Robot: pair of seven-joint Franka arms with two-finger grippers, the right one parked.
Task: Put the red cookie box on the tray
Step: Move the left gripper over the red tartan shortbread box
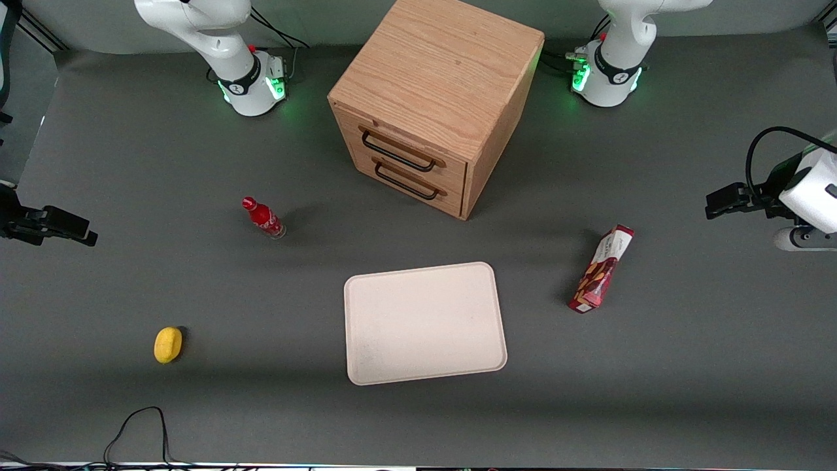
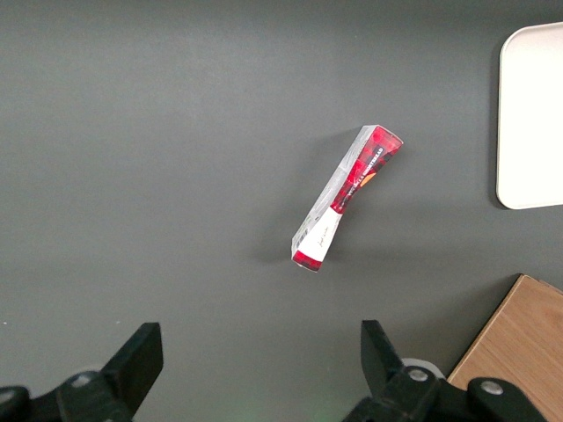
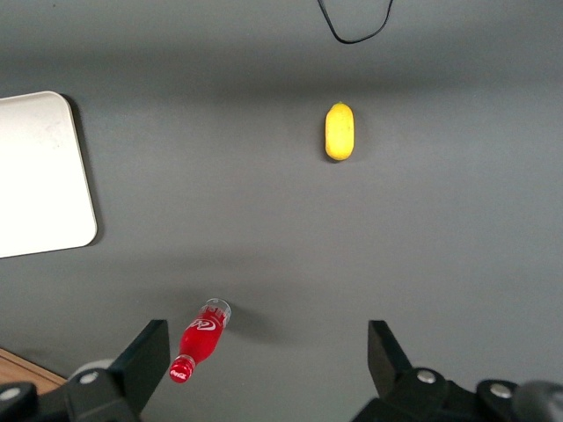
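Fingers of the left gripper are spread wide, nothing between them; the gripper sits at the working arm's end of the table, raised above the mat and well apart from the box. The box lies flat on the mat, beside the tray toward the working arm's end, not touching it. In the wrist view the box lies at a slant, with 1 end white-panelled and that end nearer the gripper than the dark-red end. The tray rests flat on the mat in front of the cabinet, nearer the front camera than it; nothing lies on the tray. The cabinet's 2 drawers show black handles and both look shut. A red bottle stands toward the parked arm's end, farther from the front camera than the tray. A yellow lemon-like object lies toward the parked arm's end, nearer the front camera than the bottle.
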